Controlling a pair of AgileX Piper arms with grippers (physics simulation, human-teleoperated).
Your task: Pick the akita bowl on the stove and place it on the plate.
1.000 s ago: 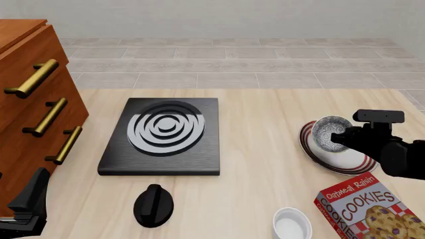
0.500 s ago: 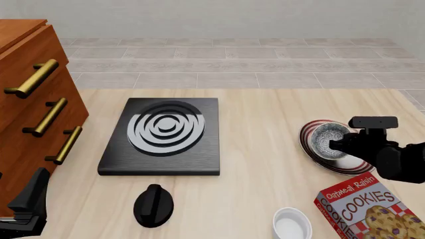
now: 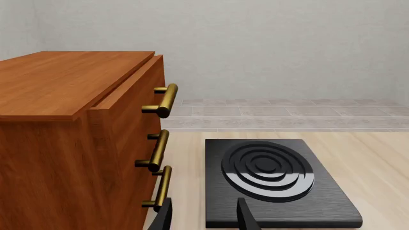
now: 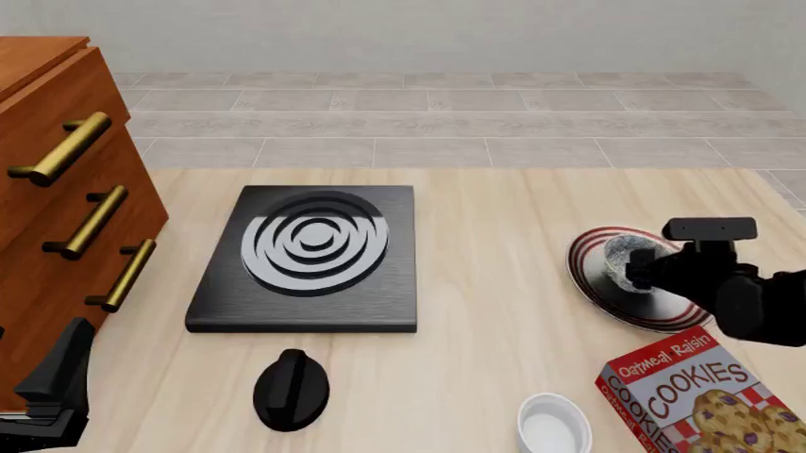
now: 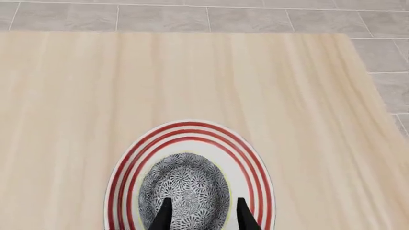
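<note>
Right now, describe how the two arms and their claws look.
Both arms are matte black with blocky, angular housings. The right arm carries a small black box-shaped camera module above its claw, which ends in two thin, tapered black fingers. The left claw looks the same. No cables or markings show.

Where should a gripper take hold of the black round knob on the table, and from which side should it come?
Probably from straight above, closing on the raised ridge that runs across the top of the black round knob. Its body is low and domed, so its sides give little grip. The left gripper is the nearer one.
</note>
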